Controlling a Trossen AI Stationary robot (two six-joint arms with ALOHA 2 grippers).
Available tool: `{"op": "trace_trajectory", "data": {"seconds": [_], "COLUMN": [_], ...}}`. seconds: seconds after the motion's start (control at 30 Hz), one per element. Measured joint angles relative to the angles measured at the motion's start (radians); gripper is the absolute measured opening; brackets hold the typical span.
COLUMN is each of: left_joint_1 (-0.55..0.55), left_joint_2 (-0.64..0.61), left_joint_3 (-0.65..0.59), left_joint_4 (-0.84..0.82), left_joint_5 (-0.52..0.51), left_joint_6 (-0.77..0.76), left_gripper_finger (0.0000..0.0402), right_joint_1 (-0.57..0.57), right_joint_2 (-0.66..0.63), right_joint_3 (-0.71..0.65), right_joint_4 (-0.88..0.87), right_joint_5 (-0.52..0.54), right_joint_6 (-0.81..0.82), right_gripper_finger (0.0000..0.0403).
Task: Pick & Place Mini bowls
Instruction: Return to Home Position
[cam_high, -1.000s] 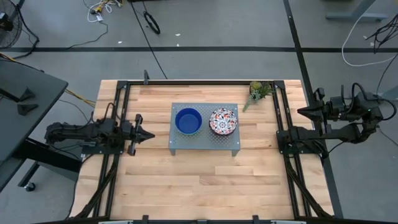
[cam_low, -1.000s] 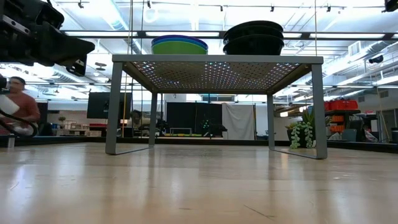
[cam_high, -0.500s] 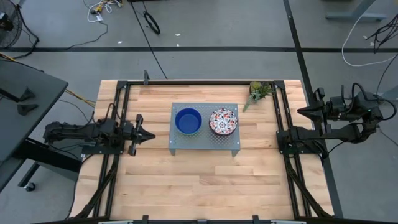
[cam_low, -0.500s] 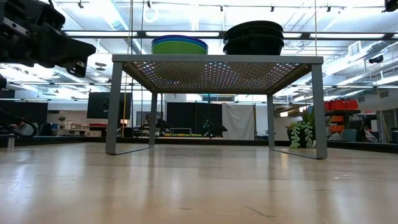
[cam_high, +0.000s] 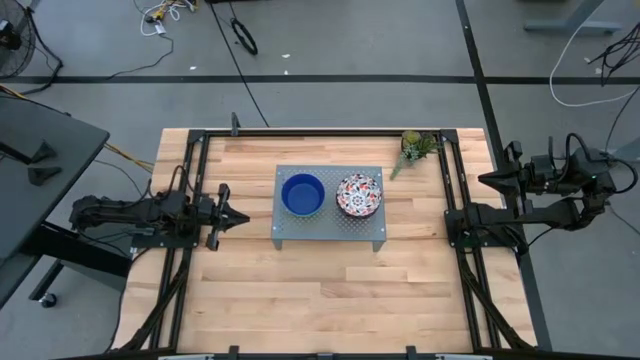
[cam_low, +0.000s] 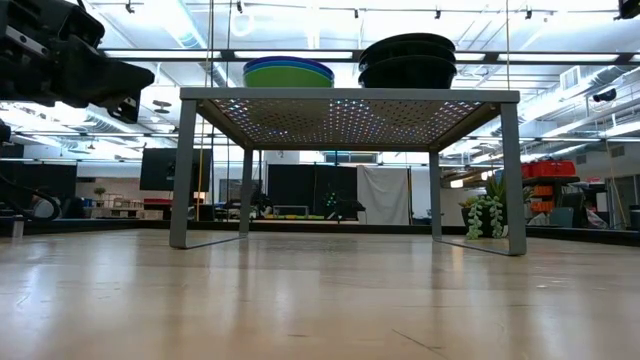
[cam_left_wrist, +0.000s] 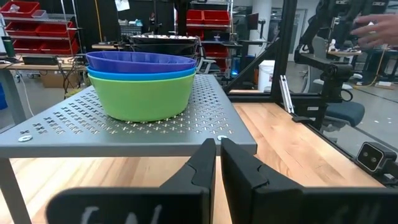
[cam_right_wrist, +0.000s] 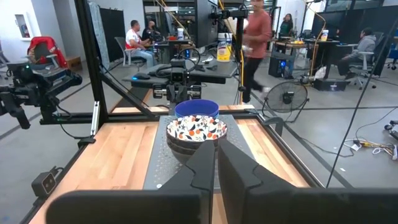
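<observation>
Left wrist view puts the left gripper (cam_left_wrist: 217, 144) nearest, its jaws clenched on nothing, a little short of the grey perforated stand (cam_left_wrist: 124, 134) and about level with its top. On that top, toward the end of the stand facing this arm, three plastic mini bowls sit nested. The green bowl (cam_left_wrist: 144, 96) is at the bottom, the light blue bowl (cam_left_wrist: 140, 74) sits in it, and the dark blue bowl (cam_left_wrist: 140, 61) is uppermost. Past them on the same stand top are the floral bowls (cam_left_wrist: 165, 42), dark against the room lights.

From above, the stand is in the middle of the wooden surface (cam_high: 300, 290). The two stacks sit side by side on it, close but apart, the plastic one on the stand's left half and the floral one on its right half. The left gripper lies to the left of the stand, clear of it.

The right gripper (cam_high: 488, 180) is well apart from the stand's right end, near the edge of the surface. Its own camera shows its jaws clenched and empty, aimed at the stand. From there the floral bowls are the nearer stack, with the dark blue rim behind them.

A potted plant (cam_high: 415, 145) stands near the stand's far right corner. Beyond the surface, a person (cam_right_wrist: 256, 37) walks through the room.
</observation>
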Motion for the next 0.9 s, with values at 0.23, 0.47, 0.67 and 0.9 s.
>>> {"op": "trace_trajectory", "data": {"seconds": [0.23,0.47,0.67,0.9], "left_joint_1": [0.000,0.000,0.000,0.000], "left_joint_2": [0.000,0.000,0.000,0.000], "left_joint_3": [0.000,0.000,0.000,0.000], "left_joint_4": [0.002,0.002,0.002,0.002], "left_joint_5": [-0.001,-0.002,-0.002,-0.002], "left_joint_6": [0.000,0.001,0.000,0.001], "left_gripper_finger": [0.0030,0.0030,0.0030,0.0030], "right_joint_1": [0.000,0.000,0.000,0.000], "right_joint_2": [0.000,0.000,0.000,0.001], "right_joint_3": [0.000,0.000,-0.012,-0.115], "right_joint_4": [0.000,0.000,-0.007,0.111], "right_joint_5": [0.000,0.000,0.000,0.001], "right_joint_6": [-0.010,-0.026,-0.028,-0.104], "right_gripper_finger": [0.0023,0.0023,0.0022,0.0005]}}
